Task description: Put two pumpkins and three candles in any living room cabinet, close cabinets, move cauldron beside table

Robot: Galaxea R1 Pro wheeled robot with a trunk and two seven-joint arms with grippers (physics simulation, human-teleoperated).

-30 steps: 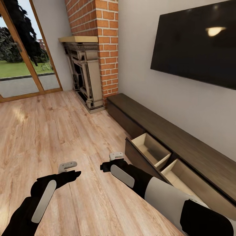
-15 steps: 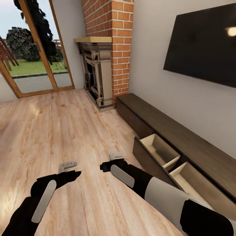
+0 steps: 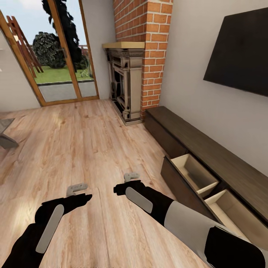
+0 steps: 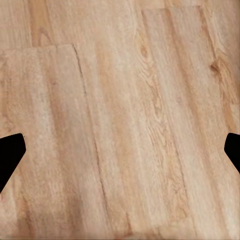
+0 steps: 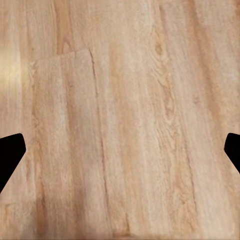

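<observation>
The long dark-brown cabinet (image 3: 208,149) runs along the right wall under the TV. Its front panel (image 3: 182,184) hangs open, showing two pale wood compartments (image 3: 193,173) with nothing in them. My left gripper (image 3: 77,188) and right gripper (image 3: 131,176) hover low over the plank floor, left of the cabinet. Both are open and hold nothing; the wrist views show the left gripper's dark fingertips (image 4: 10,155) and the right gripper's fingertips (image 5: 10,152) far apart over bare wood. A grey corner of the table (image 3: 5,137) pokes in at the far left. The pumpkins, candles and cauldron are out of view.
A red-brick fireplace (image 3: 128,85) stands at the cabinet's far end. A black TV (image 3: 242,56) hangs on the right wall. A wood-framed glass door (image 3: 56,63) fills the back wall. Light plank floor (image 3: 82,141) stretches between me and the door.
The whole view has swung left, so the fireplace, cabinet and TV sit further right in the picture and the table corner has come in. The arms keep their pose.
</observation>
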